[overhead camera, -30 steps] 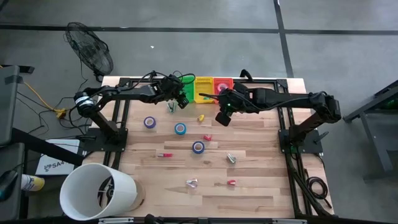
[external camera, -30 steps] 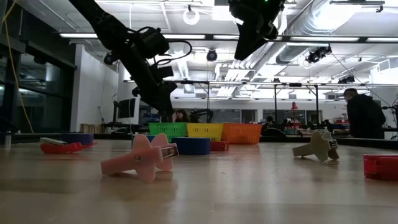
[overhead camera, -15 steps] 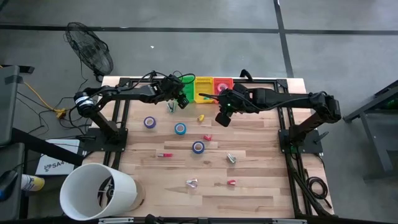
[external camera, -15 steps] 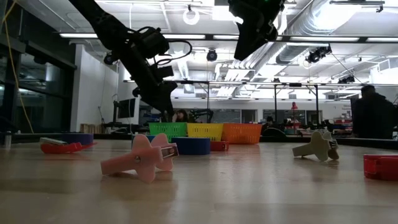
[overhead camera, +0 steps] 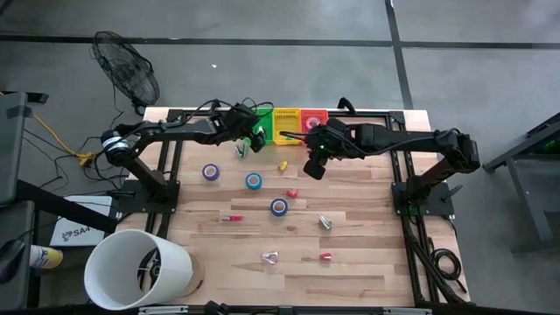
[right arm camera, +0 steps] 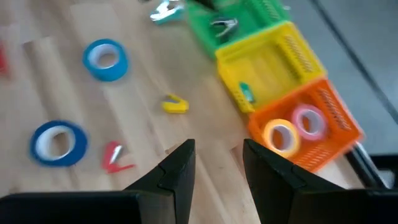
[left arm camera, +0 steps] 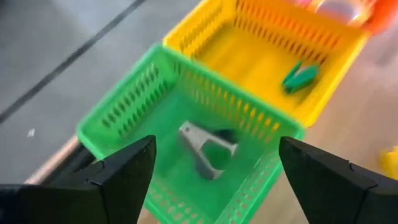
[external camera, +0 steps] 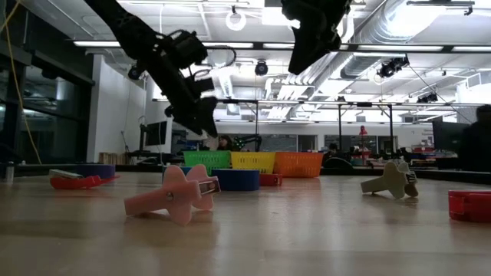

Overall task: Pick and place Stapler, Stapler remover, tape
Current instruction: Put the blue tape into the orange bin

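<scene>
With my left gripper point(left arm camera: 211, 163) spread wide over the green slotted-plastic basket point(left arm camera: 134, 102) at the table's far edge, where a silvery claw-shaped stapler remover point(left arm camera: 205, 146) lies, I'd lift straight up clear of the walls, my right gripper point(right arm camera: 217, 163) hovering narrowly parted, empty.
</scene>
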Available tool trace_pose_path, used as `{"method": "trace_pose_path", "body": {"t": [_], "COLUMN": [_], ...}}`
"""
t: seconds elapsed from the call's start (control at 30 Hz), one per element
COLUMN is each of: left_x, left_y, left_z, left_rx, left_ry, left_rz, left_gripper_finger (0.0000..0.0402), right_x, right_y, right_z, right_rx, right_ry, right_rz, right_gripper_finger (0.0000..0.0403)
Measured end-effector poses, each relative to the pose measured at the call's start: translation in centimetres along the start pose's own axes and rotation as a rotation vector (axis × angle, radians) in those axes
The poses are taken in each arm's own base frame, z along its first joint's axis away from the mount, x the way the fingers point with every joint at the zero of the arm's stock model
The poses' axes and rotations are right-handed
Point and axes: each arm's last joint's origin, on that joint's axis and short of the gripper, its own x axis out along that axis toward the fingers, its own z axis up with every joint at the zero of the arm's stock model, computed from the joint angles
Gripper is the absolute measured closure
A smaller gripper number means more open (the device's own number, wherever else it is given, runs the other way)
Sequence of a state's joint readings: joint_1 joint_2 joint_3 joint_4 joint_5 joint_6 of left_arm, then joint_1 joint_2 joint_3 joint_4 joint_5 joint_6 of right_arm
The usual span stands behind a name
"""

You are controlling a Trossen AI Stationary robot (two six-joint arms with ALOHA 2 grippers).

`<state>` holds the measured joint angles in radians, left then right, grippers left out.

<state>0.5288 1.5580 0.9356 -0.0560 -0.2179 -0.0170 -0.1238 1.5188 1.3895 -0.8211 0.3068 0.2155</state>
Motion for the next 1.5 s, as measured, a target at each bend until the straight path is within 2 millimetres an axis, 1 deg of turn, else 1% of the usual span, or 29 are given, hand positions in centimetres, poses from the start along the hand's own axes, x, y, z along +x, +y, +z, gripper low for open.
{"method": "trace_pose_path", "body": {"t": [0.13,0.3,0.43,0.53,0.7,0.83,1.03,1.23,1.33,1.5], "left_x": [-1.8,-4.4,-6.3,-7.8,-10.2,-11.9,-13.3,-13.6,-13.6,-13.6], "left_y": [0.2,0.3,0.4,0.7,1.2,1.5,1.9,1.9,1.9,1.9], "left_z": [1.1,2.3,2.7,2.8,3.1,3.1,2.9,2.6,2.6,2.6], "left_rx": [0.063,0.151,0.191,0.206,0.208,0.215,0.233,0.239,0.239,0.236], "left_ry": [-0.068,-0.161,-0.203,-0.215,-0.261,-0.288,-0.293,-0.271,-0.267,-0.268], "left_rz": [-0.061,-0.182,-0.247,-0.254,-0.269,-0.267,-0.269,-0.272,-0.273,-0.275], "left_gripper_finger": [0.0067,0.0067,0.0067,0.0066,0.0066,0.0066,0.0066,0.0067,0.0066,0.0067], "right_x": [0.3,1.2,1.8,2.1,2.4,3.3,4.7,6.3,7.3,8.7], "right_y": [0.8,2.9,4.6,5.7,6.8,7.7,9.5,10.3,10.6,11.9], "right_z": [0.1,-0.4,-1.4,-2.0,-2.6,-2.6,-1.8,-1.6,-2.0,-3.4], "right_rx": [-0.093,-0.224,-0.310,-0.337,-0.351,-0.349,-0.387,-0.440,-0.498,-0.685], "right_ry": [-0.026,-0.118,-0.181,-0.221,-0.212,-0.186,-0.141,-0.044,0.004,0.054], "right_rz": [0.150,0.347,0.394,0.419,0.478,0.514,0.527,0.544,0.542,0.548], "right_gripper_finger": [0.0277,0.0277,0.0277,0.0277,0.0277,0.0277,0.0277,0.0276,0.0276,0.0276]}}
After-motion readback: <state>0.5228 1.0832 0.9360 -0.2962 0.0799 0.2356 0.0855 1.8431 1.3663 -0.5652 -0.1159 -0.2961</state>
